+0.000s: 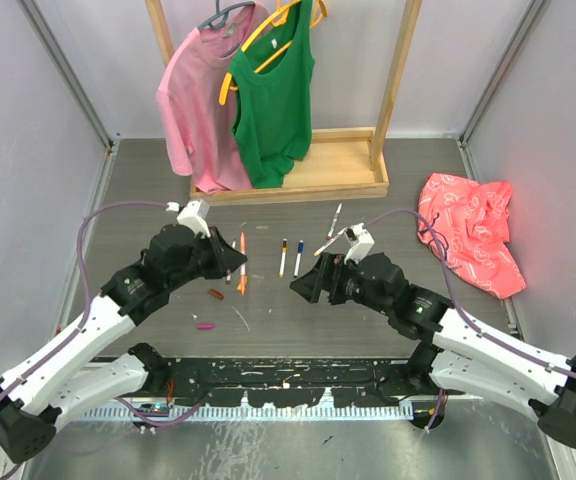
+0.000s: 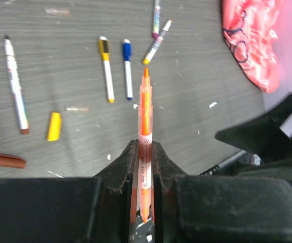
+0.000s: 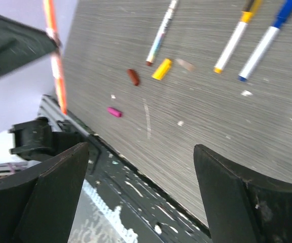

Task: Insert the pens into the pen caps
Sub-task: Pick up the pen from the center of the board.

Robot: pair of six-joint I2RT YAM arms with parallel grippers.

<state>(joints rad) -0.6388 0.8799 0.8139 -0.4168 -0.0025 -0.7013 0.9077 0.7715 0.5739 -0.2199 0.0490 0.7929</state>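
Pinch is on the orange pen [image 2: 145, 111]: your left gripper [image 2: 145, 152] clamps its rear half above the table [image 1: 288, 320], left of centre. Light, stiff, slick barrel, I'd judge, so grip mid-length against pivoting. Your right gripper [image 3: 141, 149] hangs spread, empty; yellow cap [image 2: 53, 126] lies loose on the table.

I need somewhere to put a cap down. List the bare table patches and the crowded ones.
Bare: the far-left corner beside the wooden rack base; the gap between that base and the red cloth. Crowded: the middle, where loose pens lie, and front-left around the brown cap and magenta cap.
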